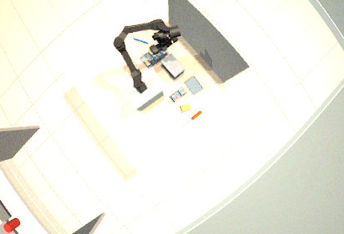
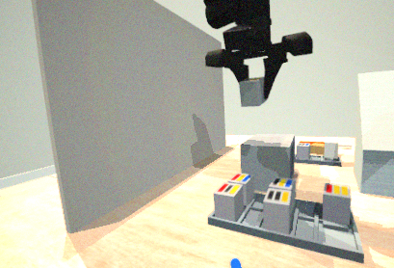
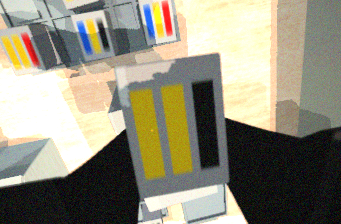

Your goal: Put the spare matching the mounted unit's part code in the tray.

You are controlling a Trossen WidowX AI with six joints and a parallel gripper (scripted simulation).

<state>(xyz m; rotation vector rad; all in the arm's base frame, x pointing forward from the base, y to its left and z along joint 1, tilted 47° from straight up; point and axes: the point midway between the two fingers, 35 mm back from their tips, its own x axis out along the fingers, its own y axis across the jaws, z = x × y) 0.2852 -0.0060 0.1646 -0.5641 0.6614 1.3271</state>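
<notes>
My gripper (image 2: 255,92) (image 1: 159,45) is shut on a grey spare block (image 2: 251,92) (image 3: 175,131) with two yellow stripes and one black stripe. It holds the block high in the air, above and behind the spare rack (image 2: 281,232) (image 1: 150,59). Several other striped spares stand in the rack, among them a red-yellow-yellow one (image 2: 336,202) (image 3: 22,50) and a blue-yellow-black one (image 3: 93,36). The mounted unit (image 2: 267,156) (image 1: 172,66) is a plain grey box behind the rack; its back face is hidden. A flat grey tray (image 1: 193,85) lies beyond the unit.
A tall grey wall (image 2: 127,106) (image 1: 203,34) stands close on one side. A second small rack with blocks (image 2: 317,151) (image 1: 177,94) lies further off. A blue pen (image 1: 140,40), a yellow block (image 1: 184,108) and an orange marker (image 1: 196,114) lie on the table.
</notes>
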